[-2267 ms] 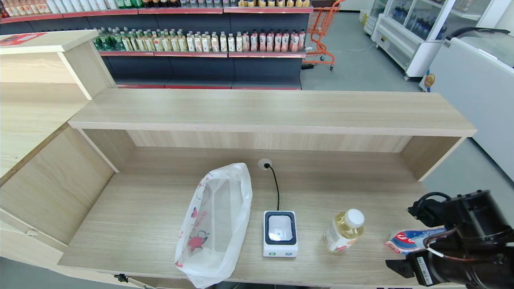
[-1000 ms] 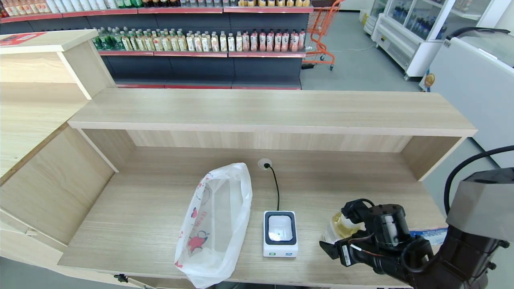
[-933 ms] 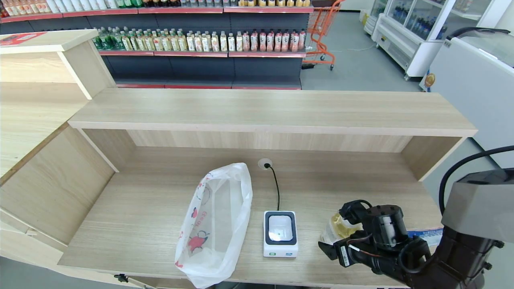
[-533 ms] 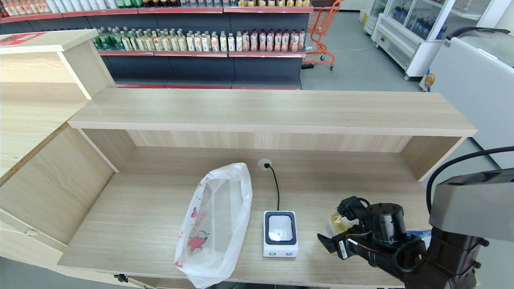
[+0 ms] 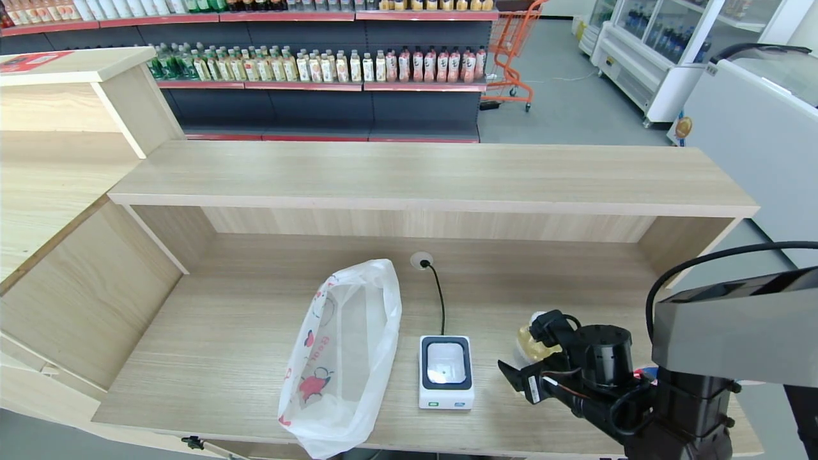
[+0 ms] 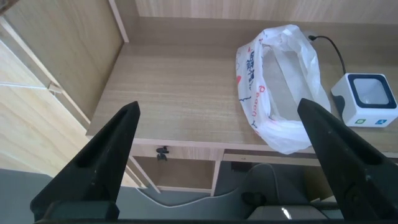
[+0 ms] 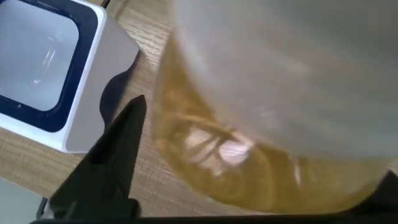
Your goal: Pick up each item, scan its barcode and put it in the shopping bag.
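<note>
Bottle (image 5: 526,337) x1 in right pincer (image 5: 529,351); bag (image 5: 345,345) x1; scanner (image 5: 446,370) x1.

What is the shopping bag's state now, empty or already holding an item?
Empty, as far as shows: the shopping bag lies open-mouthed on the counter, and no item shows through its translucent plastic.

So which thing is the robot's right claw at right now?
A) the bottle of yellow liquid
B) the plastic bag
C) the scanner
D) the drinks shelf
A: the right gripper is around the bottle, just beside the scanner.
</note>
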Controlling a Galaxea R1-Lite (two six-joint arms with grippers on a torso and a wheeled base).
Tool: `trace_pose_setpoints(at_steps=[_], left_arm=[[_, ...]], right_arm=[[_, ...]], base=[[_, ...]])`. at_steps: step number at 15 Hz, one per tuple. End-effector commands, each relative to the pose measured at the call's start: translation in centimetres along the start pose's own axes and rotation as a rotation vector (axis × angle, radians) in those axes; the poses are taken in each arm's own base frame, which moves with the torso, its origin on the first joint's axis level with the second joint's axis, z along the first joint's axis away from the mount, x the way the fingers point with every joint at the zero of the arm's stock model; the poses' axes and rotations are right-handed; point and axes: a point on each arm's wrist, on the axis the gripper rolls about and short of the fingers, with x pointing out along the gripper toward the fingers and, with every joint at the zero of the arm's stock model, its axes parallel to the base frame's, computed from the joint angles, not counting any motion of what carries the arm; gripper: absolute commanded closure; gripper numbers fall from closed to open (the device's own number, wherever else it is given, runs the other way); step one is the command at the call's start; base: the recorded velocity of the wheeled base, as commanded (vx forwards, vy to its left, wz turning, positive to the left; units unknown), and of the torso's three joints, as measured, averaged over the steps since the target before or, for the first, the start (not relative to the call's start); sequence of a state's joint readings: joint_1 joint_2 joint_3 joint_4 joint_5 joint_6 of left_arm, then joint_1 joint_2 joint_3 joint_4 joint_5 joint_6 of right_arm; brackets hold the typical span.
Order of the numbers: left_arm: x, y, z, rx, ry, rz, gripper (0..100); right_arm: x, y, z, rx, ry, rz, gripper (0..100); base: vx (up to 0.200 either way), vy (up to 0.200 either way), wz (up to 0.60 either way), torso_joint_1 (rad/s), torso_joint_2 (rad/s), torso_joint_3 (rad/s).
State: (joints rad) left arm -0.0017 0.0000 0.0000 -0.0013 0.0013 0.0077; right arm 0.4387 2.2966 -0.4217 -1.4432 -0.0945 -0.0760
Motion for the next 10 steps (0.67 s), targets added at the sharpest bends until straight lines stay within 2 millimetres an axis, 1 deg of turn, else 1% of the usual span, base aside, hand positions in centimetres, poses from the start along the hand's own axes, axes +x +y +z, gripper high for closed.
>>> trace_pose_setpoints(at_steps=[1,7,9,10], left_arm=[[0.01,0.00,0.01,0.000,0.001,0.000,0],[0.00,0.00,0.00,0.000,0.000,0.000,0],[0.00,0.00,0.00,0.000,0.000,0.000,0],[0.00,0.00,0.00,0.000,0.000,-0.001,0]], right_arm=[[0.41,0.30,-0.15,-0.002,-0.002,0.008,100],[0.62,0.63,0.34,-0.001,-0.056,0.017,100],[0.49,0.62,0.49,0.003,-0.073,0.019,100],[0.10,0.62,0.70,0.003,-0.080,0.047,100]], base=[[0.000,0.000,0.00,0.000,0.00,0.000],[0.000,0.000,0.00,0.000,0.00,0.000],[0.000,0.000,0.00,0.000,0.00,0.000],[0.000,0.000,0.00,0.000,0.00,0.000]])
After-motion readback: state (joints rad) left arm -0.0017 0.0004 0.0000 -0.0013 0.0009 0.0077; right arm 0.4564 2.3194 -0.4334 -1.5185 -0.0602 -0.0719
